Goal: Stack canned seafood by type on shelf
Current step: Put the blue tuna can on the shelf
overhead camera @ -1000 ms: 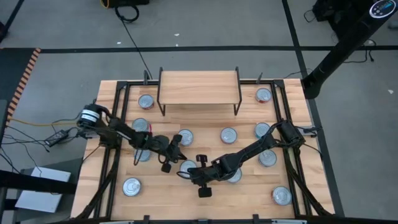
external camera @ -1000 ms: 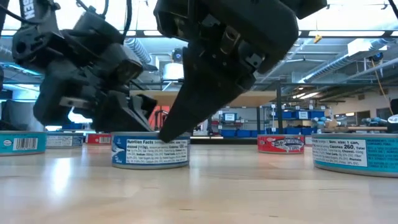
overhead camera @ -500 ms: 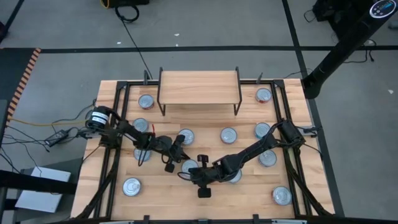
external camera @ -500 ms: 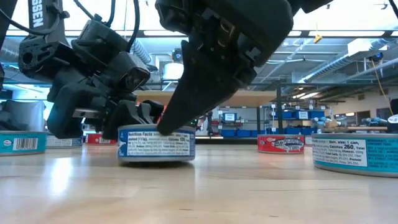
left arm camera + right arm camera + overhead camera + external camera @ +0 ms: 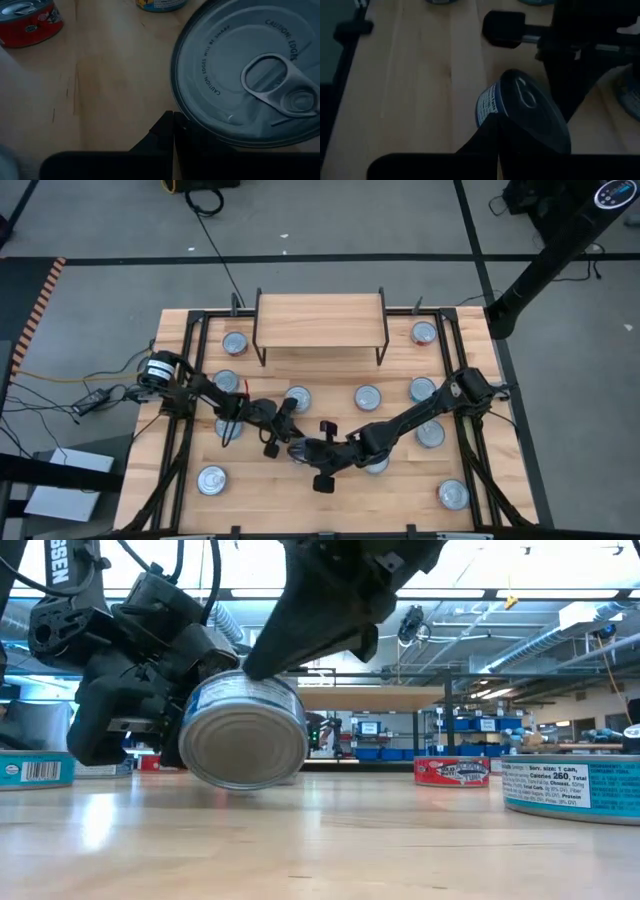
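Note:
A blue-labelled can of seafood (image 5: 245, 730) stands tipped on its edge in the middle of the table, its plain bottom turned to the near side. Its pull-tab lid (image 5: 250, 75) faces my left gripper (image 5: 173, 122), which is shut just beside the can. My right gripper (image 5: 497, 127), also shut, comes down on the can from above and from the right. In the high view the can (image 5: 297, 446) lies between the two grippers. The shelf (image 5: 320, 320) stands at the far edge with no cans showing on top of it. My left gripper has its shut fingertips against the rim of the lid (image 5: 176, 116), coming nearly level from the table's left. My right gripper presses its shut fingers on the can's blue side wall (image 5: 487, 107), now the can's uppermost part (image 5: 262, 675), slanting down from the right. The can is steeply tilted; whether its low edge touches the table I cannot tell.
Other cans lie flat around the table: (image 5: 298, 400), (image 5: 368, 397), (image 5: 228, 428), (image 5: 430, 433), (image 5: 212, 479). A red can (image 5: 452, 771) and a teal one (image 5: 575, 785) sit right of the tipped can. Bare wood lies in front of the tipped can.
My right gripper has risen and rolled at the wrist. The can, flat on the table before, has tipped up onto its edge, its bottom swinging round to the near side and its lid toward my left gripper.

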Motion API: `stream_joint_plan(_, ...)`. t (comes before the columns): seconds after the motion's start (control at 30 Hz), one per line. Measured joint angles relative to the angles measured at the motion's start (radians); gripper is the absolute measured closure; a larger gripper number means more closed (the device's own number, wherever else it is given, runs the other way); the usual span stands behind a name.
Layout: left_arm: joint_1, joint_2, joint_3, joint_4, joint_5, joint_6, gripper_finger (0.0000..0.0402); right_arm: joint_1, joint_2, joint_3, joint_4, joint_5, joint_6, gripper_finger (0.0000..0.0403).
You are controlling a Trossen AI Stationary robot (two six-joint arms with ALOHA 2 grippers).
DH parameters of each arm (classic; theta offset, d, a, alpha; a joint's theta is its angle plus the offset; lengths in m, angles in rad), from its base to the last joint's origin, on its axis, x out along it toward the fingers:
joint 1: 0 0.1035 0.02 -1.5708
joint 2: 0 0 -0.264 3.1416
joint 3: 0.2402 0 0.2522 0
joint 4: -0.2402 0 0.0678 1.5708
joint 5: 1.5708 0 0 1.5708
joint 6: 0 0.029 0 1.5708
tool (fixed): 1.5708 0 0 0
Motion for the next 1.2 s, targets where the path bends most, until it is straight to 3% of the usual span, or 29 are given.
stream_joint_plan(0.37,-0.001,0.002,-0.001,-0.01,0.026,0.017,0.0383,-0.039,-0.007,0.001,0.0,-0.001,0.114,0.0395)
stream_joint_plan(0.53,-0.006,0.0,0.003,-0.001,0.112,0.008,0.0382,-0.074,0.0,-0.005,-0.042,0.005,0.157,0.0395)
stream_joint_plan(0.97,-0.008,-0.046,-0.001,-0.052,0.106,-0.003,0.0382,-0.083,-0.016,-0.004,-0.071,-0.051,0.11,0.0368)
stream_joint_plan(1.2,-0.016,-0.103,-0.003,-0.099,0.135,-0.034,0.0382,-0.037,-0.028,-0.003,-0.072,-0.225,0.029,0.036)
